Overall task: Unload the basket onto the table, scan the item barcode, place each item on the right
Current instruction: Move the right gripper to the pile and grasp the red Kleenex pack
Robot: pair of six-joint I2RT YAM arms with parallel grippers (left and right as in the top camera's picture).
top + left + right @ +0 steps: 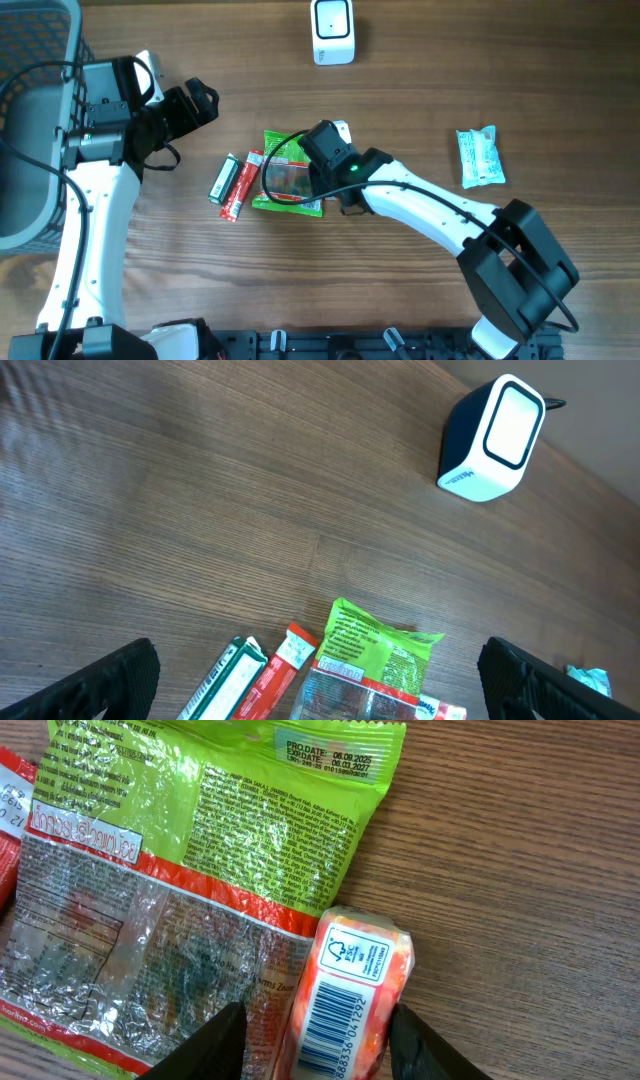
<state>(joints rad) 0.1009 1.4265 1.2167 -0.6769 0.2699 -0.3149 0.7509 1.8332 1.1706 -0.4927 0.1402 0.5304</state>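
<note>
— Where is the orange packet [352, 982]?
— Between the right gripper's [318, 1025] fingers, barcode facing up, partly on the green bag [200, 850]. The jaws are narrow, but whether they grip it is unclear.
— And the left gripper [315, 665]?
— Spread wide, with the bag ahead of it.

place: shop checkout mock-up | cues: barcode scanner [333, 30], basket [30, 50], packaged snacks [282, 150] on table [500, 60]

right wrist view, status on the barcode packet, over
Left gripper open, empty. Right gripper open astride the orange packet, barcode up. Packet lies partly on the green bag; scanner stands apart.
</note>
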